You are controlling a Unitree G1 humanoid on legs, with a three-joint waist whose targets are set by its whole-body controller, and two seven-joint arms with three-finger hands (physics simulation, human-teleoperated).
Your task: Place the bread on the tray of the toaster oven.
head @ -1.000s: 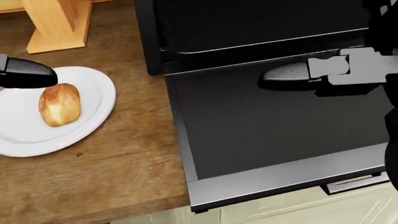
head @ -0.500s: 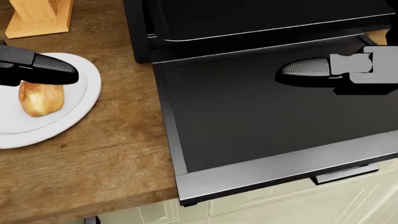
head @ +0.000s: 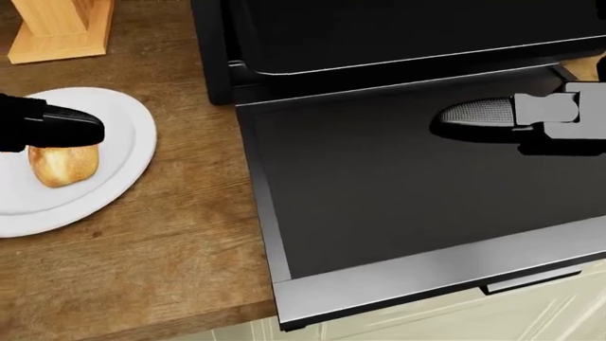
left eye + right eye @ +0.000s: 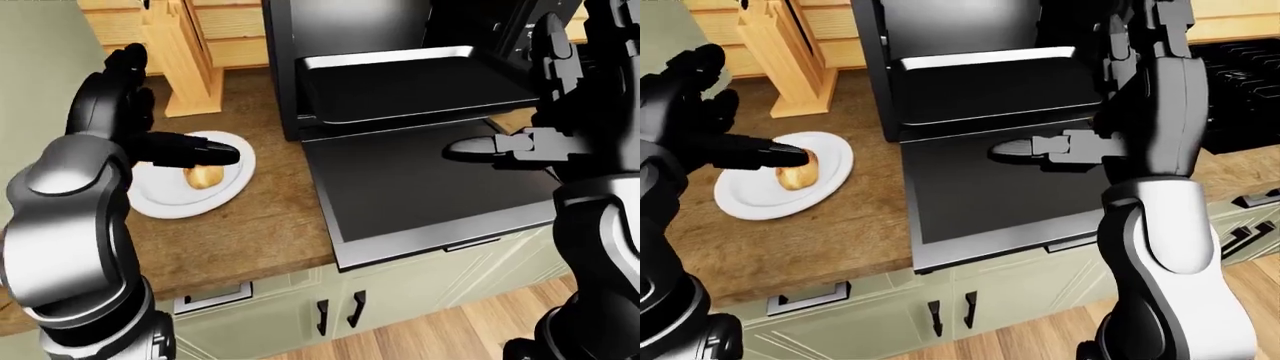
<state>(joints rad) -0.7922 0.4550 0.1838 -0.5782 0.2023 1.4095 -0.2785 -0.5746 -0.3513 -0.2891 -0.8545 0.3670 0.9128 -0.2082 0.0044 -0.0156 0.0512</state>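
My left hand (image 4: 150,142), fingers spread, has drawn back leftward, one finger above the bread (image 3: 62,164) on its plate (image 3: 128,153) at left. My open right hand (image 4: 500,146) hovers over the oven door (image 3: 398,185); tray (image 4: 415,86) above.

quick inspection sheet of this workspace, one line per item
surface: wooden counter, bare between plate and oven
job's things: bread on white plate; toaster oven door open flat, tray pulled out, nothing on it
clutter: wooden knife block above the plate in the left-eye view
hands: left hand over the bread, open; right hand over the door, open, holding nothing
cables: nothing seen
surroundings: pale green cabinets, wood floor
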